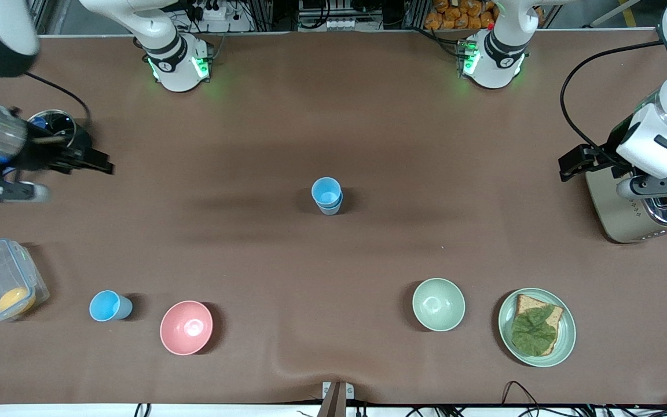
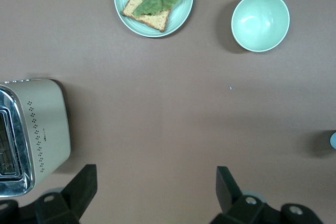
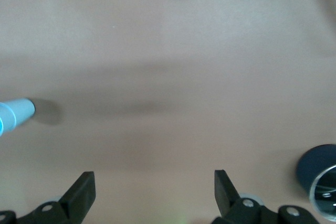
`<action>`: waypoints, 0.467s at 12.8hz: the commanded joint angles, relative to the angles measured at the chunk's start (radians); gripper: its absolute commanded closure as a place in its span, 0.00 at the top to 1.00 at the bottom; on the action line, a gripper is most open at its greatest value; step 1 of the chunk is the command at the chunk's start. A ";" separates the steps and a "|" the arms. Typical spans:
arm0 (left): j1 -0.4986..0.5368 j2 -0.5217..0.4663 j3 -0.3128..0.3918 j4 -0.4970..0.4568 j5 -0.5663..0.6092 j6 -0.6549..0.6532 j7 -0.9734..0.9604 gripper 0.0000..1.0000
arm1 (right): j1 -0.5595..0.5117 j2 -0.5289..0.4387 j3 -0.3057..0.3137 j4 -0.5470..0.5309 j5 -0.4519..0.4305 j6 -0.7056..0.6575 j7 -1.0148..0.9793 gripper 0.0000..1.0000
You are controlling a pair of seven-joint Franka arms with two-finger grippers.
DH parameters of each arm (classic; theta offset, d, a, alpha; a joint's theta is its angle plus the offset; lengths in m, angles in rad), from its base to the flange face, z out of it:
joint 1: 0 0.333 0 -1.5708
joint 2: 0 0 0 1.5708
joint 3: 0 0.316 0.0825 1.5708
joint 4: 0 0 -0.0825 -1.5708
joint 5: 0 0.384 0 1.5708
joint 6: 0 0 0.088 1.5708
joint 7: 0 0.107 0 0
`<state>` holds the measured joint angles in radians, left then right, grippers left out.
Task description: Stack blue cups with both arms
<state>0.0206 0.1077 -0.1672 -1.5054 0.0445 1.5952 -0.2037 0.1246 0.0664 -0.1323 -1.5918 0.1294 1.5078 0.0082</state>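
Two nested blue cups [image 1: 327, 196] stand mid-surface; a third blue cup [image 1: 110, 306] stands nearer the front camera, between the clear container [image 1: 1, 287] and the pink bowl [image 1: 186, 327]. The right claw [image 1: 93, 162] hangs beside a dark pot [image 1: 55, 124], fingers apart and empty; the left claw [image 1: 576, 165] hangs beside the toaster [image 1: 634, 217], likewise apart. Likely risk: a descent on the lone cup could clip the bowl or tip the light cup.
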 commanded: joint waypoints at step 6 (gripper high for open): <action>0.012 -0.014 0.006 0.010 -0.021 -0.015 0.020 1.00 | -0.149 -0.134 0.099 -0.011 -0.022 -0.064 -0.051 1.00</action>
<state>0.0266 0.1053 -0.1661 -1.5017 0.0445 1.5952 -0.2037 0.0138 -0.0598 -0.0645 -1.5872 0.1272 1.4419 -0.0430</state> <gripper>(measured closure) 0.000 0.000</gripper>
